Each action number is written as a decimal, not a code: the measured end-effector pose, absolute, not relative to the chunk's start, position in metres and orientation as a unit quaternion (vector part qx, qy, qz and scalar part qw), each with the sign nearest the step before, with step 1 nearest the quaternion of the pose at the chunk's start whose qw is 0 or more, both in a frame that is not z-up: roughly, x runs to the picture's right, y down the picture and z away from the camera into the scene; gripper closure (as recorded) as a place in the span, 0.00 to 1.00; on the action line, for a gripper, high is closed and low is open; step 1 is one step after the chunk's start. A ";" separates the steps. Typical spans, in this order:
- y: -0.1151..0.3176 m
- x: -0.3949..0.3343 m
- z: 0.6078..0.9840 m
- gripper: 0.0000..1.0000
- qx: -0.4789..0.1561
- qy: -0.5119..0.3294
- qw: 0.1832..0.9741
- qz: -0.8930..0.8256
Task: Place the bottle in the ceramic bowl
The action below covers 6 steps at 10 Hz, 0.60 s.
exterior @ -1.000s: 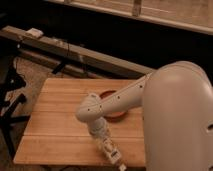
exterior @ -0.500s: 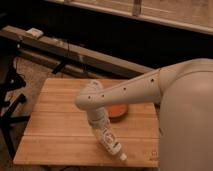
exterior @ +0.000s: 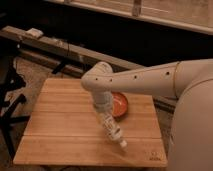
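Note:
The bottle [exterior: 114, 132], clear with a pale label and a white cap at its lower end, slants down to the right over the front middle of the wooden table [exterior: 55, 125]. My gripper [exterior: 106, 119] reaches down from the white arm and is shut on the bottle's upper end. The ceramic bowl [exterior: 120, 104], orange inside, sits on the table just behind and to the right of the gripper, and the wrist partly hides it. Whether the bottle's cap touches the table I cannot tell.
The white arm [exterior: 145, 79] spans in from the right above the table's back edge. A dark bench [exterior: 55, 47] with a small white item runs behind the table. Black stand legs [exterior: 12, 105] are at the left, beside the table.
The gripper has shut on the bottle. The arm has risen and pulled back a little from the front edge, bringing the bottle closer to the bowl.

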<state>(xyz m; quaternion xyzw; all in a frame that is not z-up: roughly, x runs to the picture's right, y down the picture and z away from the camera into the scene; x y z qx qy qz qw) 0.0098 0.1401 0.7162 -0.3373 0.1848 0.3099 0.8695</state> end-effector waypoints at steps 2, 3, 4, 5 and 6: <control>0.124 0.025 0.745 1.00 -0.332 0.183 0.864 0.332; 0.116 0.033 0.759 1.00 -0.331 0.181 0.860 0.343; 0.108 0.038 0.770 1.00 -0.328 0.178 0.859 0.350; 0.097 0.041 0.779 1.00 -0.324 0.172 0.858 0.359; 0.083 0.043 0.786 1.00 -0.317 0.163 0.858 0.369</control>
